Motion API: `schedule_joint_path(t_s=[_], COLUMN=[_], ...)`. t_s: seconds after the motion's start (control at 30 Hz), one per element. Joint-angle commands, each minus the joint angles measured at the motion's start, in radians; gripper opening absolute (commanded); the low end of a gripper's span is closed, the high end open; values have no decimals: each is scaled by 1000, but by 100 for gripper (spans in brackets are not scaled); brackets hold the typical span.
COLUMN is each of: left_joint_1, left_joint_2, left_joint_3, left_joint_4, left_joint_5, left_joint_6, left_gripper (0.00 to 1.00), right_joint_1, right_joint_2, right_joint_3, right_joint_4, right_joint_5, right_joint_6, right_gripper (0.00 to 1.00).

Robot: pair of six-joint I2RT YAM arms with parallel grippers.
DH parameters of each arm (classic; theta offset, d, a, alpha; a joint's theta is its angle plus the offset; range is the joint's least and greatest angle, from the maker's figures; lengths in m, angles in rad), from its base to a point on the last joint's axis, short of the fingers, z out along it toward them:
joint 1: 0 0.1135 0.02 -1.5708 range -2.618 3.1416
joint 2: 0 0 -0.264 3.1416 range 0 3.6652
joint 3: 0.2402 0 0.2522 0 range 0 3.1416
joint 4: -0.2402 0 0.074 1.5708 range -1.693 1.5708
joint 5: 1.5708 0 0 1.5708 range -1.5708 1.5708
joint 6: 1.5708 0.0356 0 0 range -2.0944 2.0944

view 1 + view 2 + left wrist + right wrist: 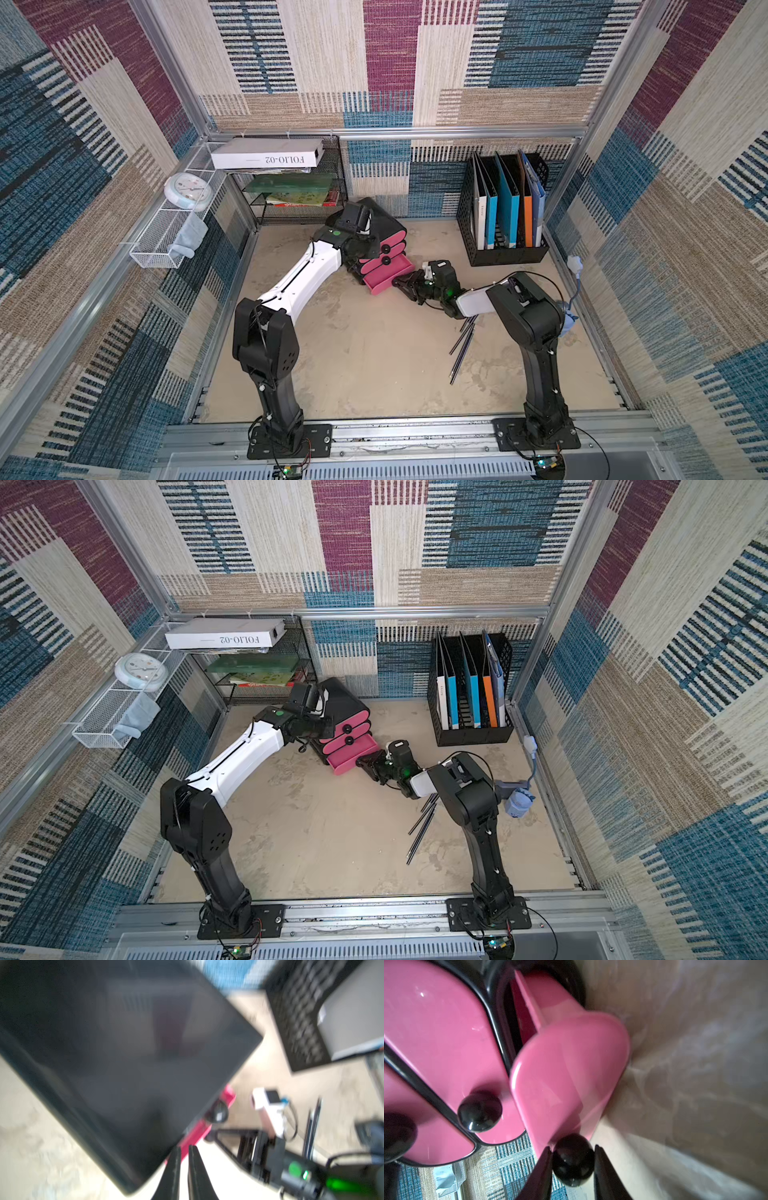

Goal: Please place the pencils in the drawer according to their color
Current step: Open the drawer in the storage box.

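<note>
Dark pencils (464,347) are lying on the tabletop (353,353) at 4 o'clock, while the right gripper (573,1148) is clamping the black knob (572,1165) of the pulled-out bottom pink drawer (384,282) toward 12 o'clock, and the left gripper (184,1148), nearly closed and empty, is hanging above the black drawer unit (386,220).

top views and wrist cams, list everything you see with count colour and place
drawer unit: one, black shell, three pink drawers, back centre; bottom drawer pulled out
pencils: several, dark, on table by right arm; exact count unclear
file holder: one, black, back right, with blue, orange and white folders
wire rack: one, black, back left, books inside, white box on top
clock: one, white, on left wall basket
table: one, beige
left tool: black, shut, by drawer unit
right tool: black, shut on bottom drawer knob
</note>
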Motion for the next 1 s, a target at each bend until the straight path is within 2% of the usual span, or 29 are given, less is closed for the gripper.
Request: schedule_joint_path(t_s=[0.0,0.7,0.83,0.97], left_joint_1=[-3,-7,-6,-6], left_joint_2=[7,-61,-75,-116], left_joint_3=[-20,14,31,18], left_joint_4=[-198,-184,-185,-153], left_joint_5=[25,54,87,169], left_joint_6=[-1,-4,-7,-5], left_gripper=[13,15,16,18], right_joint_1=[3,8,10,9], right_joint_2=[-33,-200,-209,-198], right_joint_3=[-30,-241,-273,-299], right_joint_4=[97,105,102,111], right_joint_5=[-31,-28,-30,-30], right_joint_6=[-13,-47,-52,-50], right_gripper=[22,21,21,21])
